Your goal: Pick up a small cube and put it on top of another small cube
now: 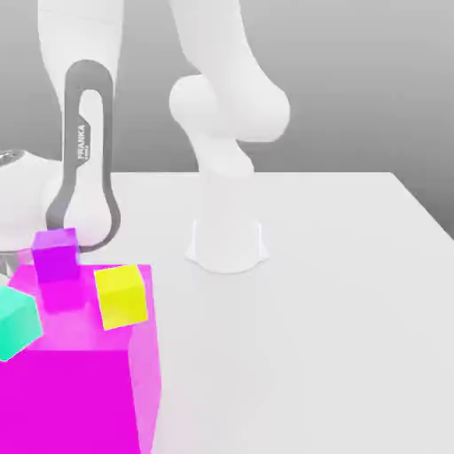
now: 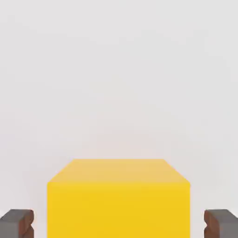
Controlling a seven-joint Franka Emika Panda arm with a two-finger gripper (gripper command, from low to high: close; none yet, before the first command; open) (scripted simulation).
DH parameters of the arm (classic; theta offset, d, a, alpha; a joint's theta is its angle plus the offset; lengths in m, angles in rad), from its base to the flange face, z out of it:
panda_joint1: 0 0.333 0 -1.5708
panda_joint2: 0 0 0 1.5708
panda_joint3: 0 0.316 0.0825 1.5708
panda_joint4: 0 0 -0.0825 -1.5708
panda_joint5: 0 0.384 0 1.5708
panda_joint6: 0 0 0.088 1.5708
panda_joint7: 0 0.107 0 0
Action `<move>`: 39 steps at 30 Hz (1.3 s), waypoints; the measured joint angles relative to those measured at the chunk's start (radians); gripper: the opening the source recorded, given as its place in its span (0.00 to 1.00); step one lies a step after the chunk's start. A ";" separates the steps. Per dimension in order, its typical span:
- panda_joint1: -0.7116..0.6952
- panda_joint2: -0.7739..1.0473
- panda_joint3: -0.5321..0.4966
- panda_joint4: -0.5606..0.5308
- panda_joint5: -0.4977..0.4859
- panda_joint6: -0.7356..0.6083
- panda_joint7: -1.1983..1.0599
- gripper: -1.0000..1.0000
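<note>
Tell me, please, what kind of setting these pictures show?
A simulated robot workbench, most likely a block-stacking test scene: a plain white table against a featureless grey backdrop, a white Franka arm mounted on it, and flat-coloured blocks such as the yellow cube and purple cube.

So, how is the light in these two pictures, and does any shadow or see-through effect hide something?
Exterior view: soft even light, only a faint shadow on the table; the big magenta block is opaque, and the yellow cube and purple cube sit on top of it in plain view. Hand view: flat light, no glare; the yellow cube's top looks paler than its front, between the open hand fingers.
</note>
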 joint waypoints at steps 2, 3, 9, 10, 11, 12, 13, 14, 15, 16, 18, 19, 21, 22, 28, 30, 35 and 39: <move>0.000 0.000 0.000 0.000 -0.001 0.000 0.001 0.00; -0.014 0.016 0.016 0.003 0.009 0.013 -0.007 0.00; 0.058 -0.152 -0.090 -0.033 -0.144 -0.115 0.108 0.00; 0.065 -0.178 -0.098 -0.034 -0.170 -0.141 0.131 0.00; 0.075 -0.184 -0.091 -0.020 -0.180 -0.148 0.130 0.00; 0.074 -0.182 -0.086 0.003 -0.178 -0.164 0.116 0.00; 0.064 -0.172 -0.079 0.033 -0.171 -0.189 0.100 0.00; 0.056 -0.162 -0.075 0.066 -0.160 -0.222 0.085 0.00; 0.052 -0.154 -0.070 0.100 -0.150 -0.260 0.076 0.00; 0.051 -0.148 -0.065 0.135 -0.139 -0.300 0.070 0.00; 0.048 -0.138 -0.053 0.205 -0.118 -0.384 0.060 0.00; 0.050 -0.134 -0.048 0.241 -0.106 -0.427 0.055 0.00; 0.049 -0.125 -0.034 0.312 -0.083 -0.512 0.045 0.00; 0.049 -0.121 -0.028 0.347 -0.071 -0.555 0.040 0.00; 0.095 -0.144 0.031 0.535 -0.025 -0.813 0.074 0.00; 0.118 -0.162 0.058 0.592 -0.017 -0.899 0.100 0.00; 0.239 -0.270 0.132 0.649 -0.055 -1.049 0.248 0.00; 0.327 -0.388 0.176 0.589 -0.147 -1.047 0.411 0.00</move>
